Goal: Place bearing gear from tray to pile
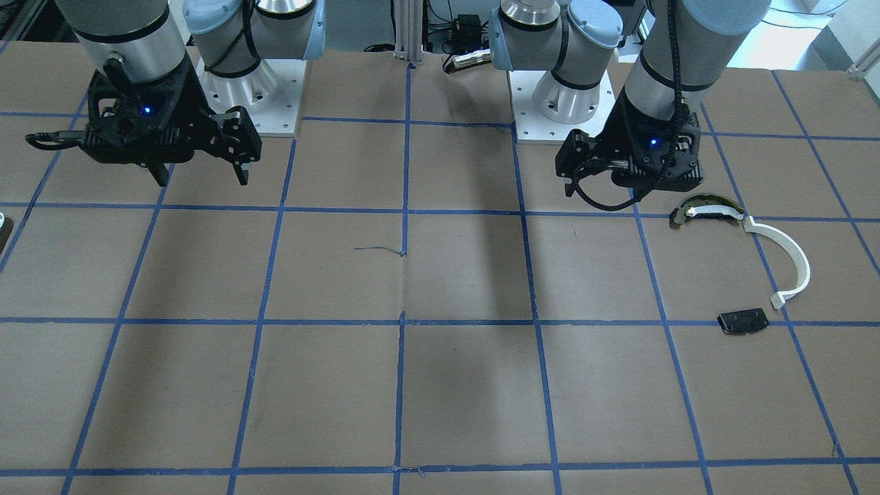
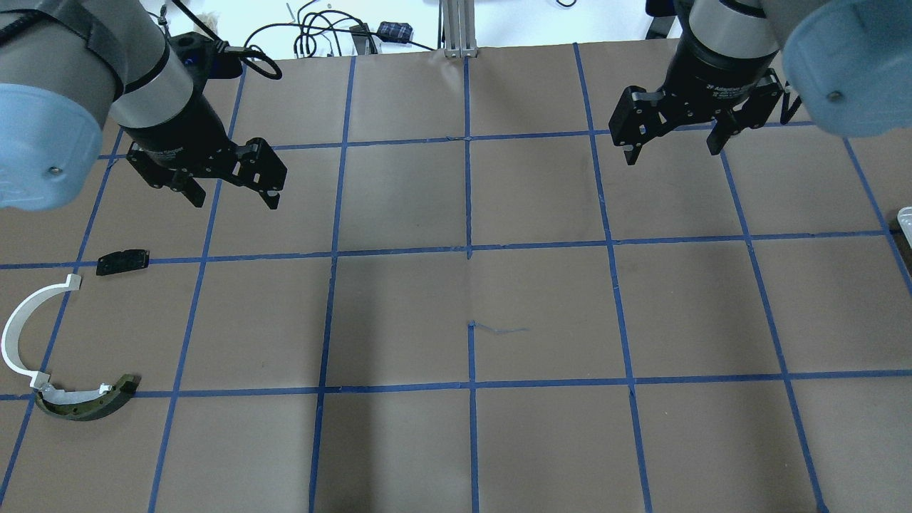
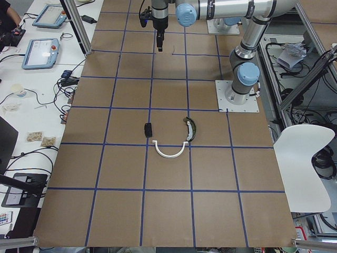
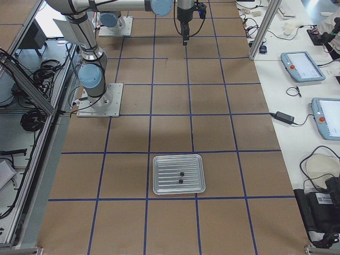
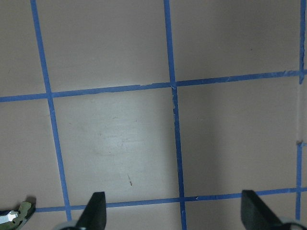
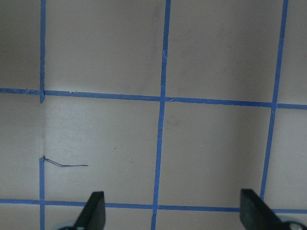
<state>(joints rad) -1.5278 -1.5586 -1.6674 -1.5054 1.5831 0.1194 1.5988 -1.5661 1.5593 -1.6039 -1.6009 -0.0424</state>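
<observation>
A metal tray (image 4: 159,188) lies on the table, shown in full only in the exterior right view, with two small dark bearing gears (image 4: 181,173) in it. The pile lies at the table's left end: a white arc strip (image 2: 18,335), a dark-and-tan curved piece (image 2: 89,406) and a black plate (image 2: 122,261). My left gripper (image 2: 234,201) is open and empty, held above the table just beyond the black plate. My right gripper (image 2: 672,153) is open and empty over the far right squares, away from the tray.
The table is brown paper with a blue tape grid. Only the tray's corner (image 2: 905,216) shows at the overhead view's right edge. Cables and a post (image 2: 459,28) stand beyond the far edge. Both arm bases (image 1: 560,103) sit at the robot's side.
</observation>
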